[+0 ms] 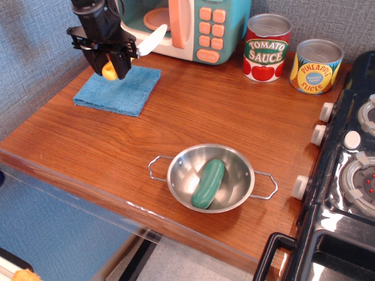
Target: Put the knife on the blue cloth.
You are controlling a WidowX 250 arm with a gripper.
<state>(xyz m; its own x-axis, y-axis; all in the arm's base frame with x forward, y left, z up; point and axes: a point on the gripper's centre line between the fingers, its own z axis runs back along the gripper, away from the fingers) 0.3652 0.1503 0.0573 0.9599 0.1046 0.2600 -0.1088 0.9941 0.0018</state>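
One knife [137, 51], one blue cloth [119, 89], two cans [266, 48], one steel bowl [211, 177], one pickle [207, 183], one toy microwave [193, 23].

I read legible text on two items only, both standing at the back edge of the table, toward its right corner. The red can [267, 48] carries a green band with "TOMATO SAUCE" in white letters. The yellow can [316, 66], just beside it on the right, carries "PINEAPPLE SLICES" around a blue oval; a smaller line between those two words is too small for me to read. I find no other readable text.
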